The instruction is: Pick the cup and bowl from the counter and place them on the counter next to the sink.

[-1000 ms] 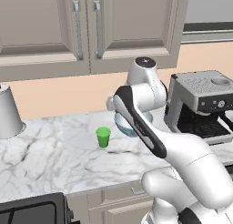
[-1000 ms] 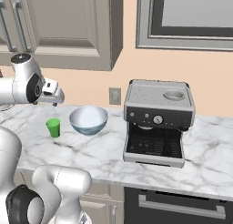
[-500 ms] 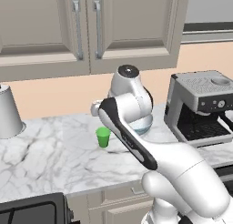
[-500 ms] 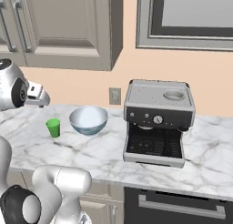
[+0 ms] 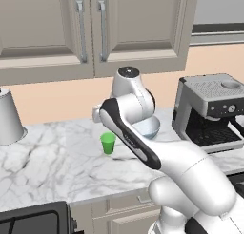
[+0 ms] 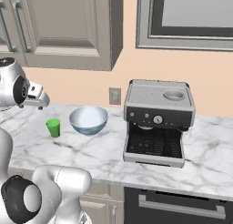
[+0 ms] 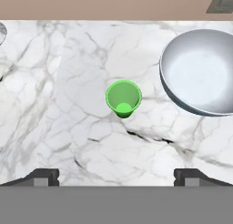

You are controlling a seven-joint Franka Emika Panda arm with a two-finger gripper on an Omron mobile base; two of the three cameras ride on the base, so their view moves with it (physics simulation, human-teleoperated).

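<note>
The tool (image 7: 116, 177) hangs above the marble table (image 7: 68, 141) with its two dark fingertips (image 7: 43, 176) set wide apart and nothing between them; in the hand view they rise at the lower left and lower right of the frame. Just above the middle of that frame stands the small green cup (image 7: 123, 98), upright, its open mouth facing the camera. To the right of it, at the upper right of the frame, sits the pale blue-white bowl (image 7: 200, 70), near the cup but not touching it.

In the left base view the cup (image 5: 108, 143) stands on the table (image 5: 52, 166) left of centre, and the bowl (image 5: 147, 128) shows partly behind the white arm. A tall white cylinder (image 5: 8, 116) stands at the left edge, and a silver espresso machine (image 5: 212, 112) at the right.

In the right base view the cup (image 6: 53, 127) sits left of the bowl (image 6: 88, 119), both left of the espresso machine (image 6: 157, 123), with the tool's wrist at the far left of the frame above them.
</note>
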